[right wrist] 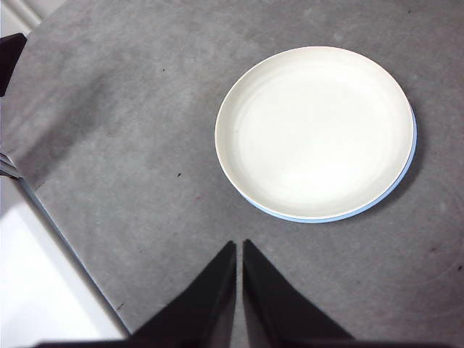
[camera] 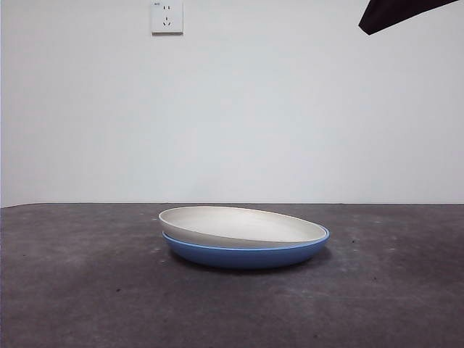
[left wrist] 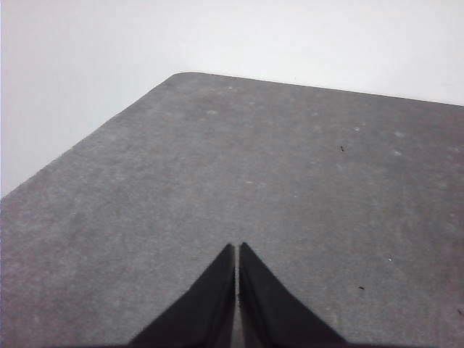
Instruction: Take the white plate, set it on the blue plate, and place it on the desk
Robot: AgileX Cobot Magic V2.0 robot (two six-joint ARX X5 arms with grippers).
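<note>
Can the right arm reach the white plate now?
Probably yes. The right gripper hangs above the desk with jaws shut, and the white plate lies in plain sight on the blue plate with nothing between. It would need to open first.

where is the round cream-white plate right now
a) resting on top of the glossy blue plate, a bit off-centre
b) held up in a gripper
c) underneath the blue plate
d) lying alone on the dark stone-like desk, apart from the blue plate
a: the round cream-white plate sits tilted on the glossy blue plate, whose rim peeks out on one side in the right wrist view; the right gripper hangs clear of both.
</note>
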